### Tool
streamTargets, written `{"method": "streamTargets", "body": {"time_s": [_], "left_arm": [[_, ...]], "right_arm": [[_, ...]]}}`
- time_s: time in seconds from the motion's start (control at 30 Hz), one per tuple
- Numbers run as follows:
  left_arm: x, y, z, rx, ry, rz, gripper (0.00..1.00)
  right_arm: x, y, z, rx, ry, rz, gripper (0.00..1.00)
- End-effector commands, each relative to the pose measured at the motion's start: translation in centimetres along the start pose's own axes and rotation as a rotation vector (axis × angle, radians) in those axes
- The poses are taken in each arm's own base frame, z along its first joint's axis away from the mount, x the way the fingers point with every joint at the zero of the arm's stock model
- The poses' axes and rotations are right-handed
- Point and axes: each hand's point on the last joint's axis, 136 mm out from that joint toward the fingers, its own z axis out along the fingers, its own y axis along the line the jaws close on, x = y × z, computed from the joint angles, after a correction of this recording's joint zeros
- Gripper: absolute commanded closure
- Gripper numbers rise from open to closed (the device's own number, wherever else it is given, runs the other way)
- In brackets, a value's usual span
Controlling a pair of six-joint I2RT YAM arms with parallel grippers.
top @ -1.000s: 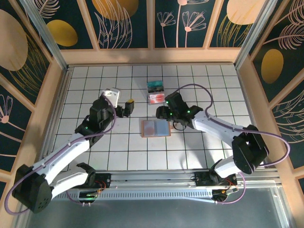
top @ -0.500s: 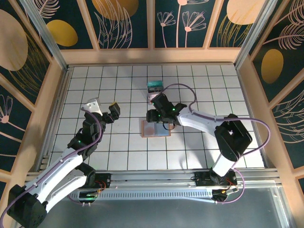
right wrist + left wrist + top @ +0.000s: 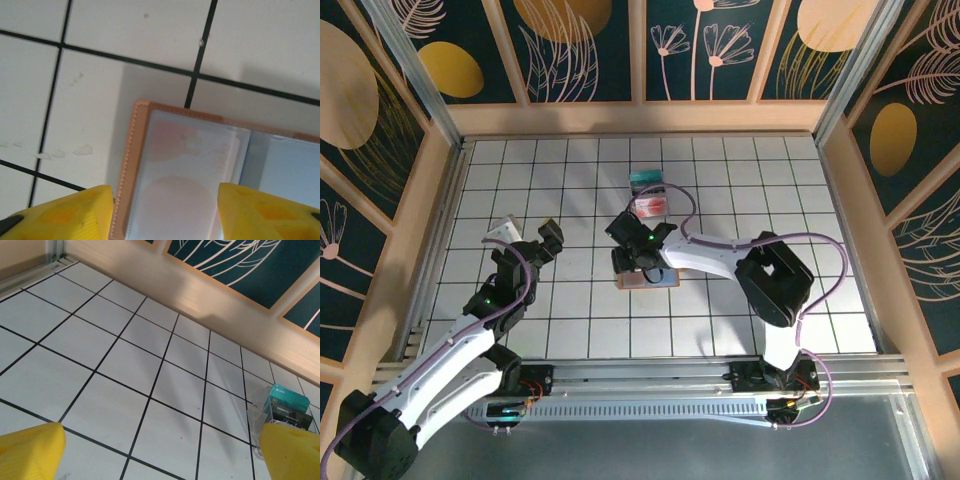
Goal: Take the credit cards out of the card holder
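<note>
The card holder (image 3: 664,279) lies open on the tiles, tan stitched rim (image 3: 131,165) and blue-grey inside. Behind its clear sleeve sits a pale card with red circles (image 3: 186,175). My right gripper (image 3: 636,262) hovers low over the holder's left page, open, its yellow fingertips (image 3: 65,215) standing either side of that page (image 3: 165,222). A clear container with teal, dark and pink-white items stands on the table beyond it. My left gripper (image 3: 528,238) (image 3: 160,460) is open over bare tiles to the left, holding nothing.
Wooden walls (image 3: 640,118) ring the white grid table on the far, left and right sides. The right arm's purple cable (image 3: 692,215) loops above the tiles near the clear container. Bare tiles (image 3: 125,390) stretch in front of the left gripper.
My right gripper has swung left and come down over the open holder, its jaws narrowing a little. My left arm has pulled back to the left and toward the near edge.
</note>
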Motion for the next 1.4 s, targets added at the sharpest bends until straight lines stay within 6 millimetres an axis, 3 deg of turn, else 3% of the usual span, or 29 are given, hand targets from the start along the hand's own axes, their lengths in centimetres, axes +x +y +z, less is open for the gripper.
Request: {"method": "streamTargets", "body": {"time_s": [0.0,0.43,0.67,0.93,1.07,1.37], "left_arm": [[0.1,0.7,0.1,-0.029,-0.010,-0.024,0.01],[0.8,0.5,0.6,-0.031,0.017,-0.016,0.01],[0.6,0.4,0.6,-0.029,0.013,-0.012,0.01],[0.3,0.3,0.4,-0.025,0.009,-0.007,0.01],[-0.1,0.1,0.2,-0.020,0.001,-0.013,0.01],[-1.0,-0.4,0.2,-0.017,-0.020,-0.006,0.01]], "right_arm": [[0.7,-0.9,0.3,0.087,0.022,-0.033,0.40],[3.4,-0.5,2.3,0.105,0.090,-0.071,0.38],[4.3,-0.4,2.8,0.071,0.112,-0.075,0.50],[3.7,1.8,1.7,-0.056,0.085,-0.100,0.69],[3.0,1.4,1.0,-0.026,0.059,-0.110,0.76],[1.7,-1.3,0.0,0.125,-0.002,-0.096,0.66]]}}
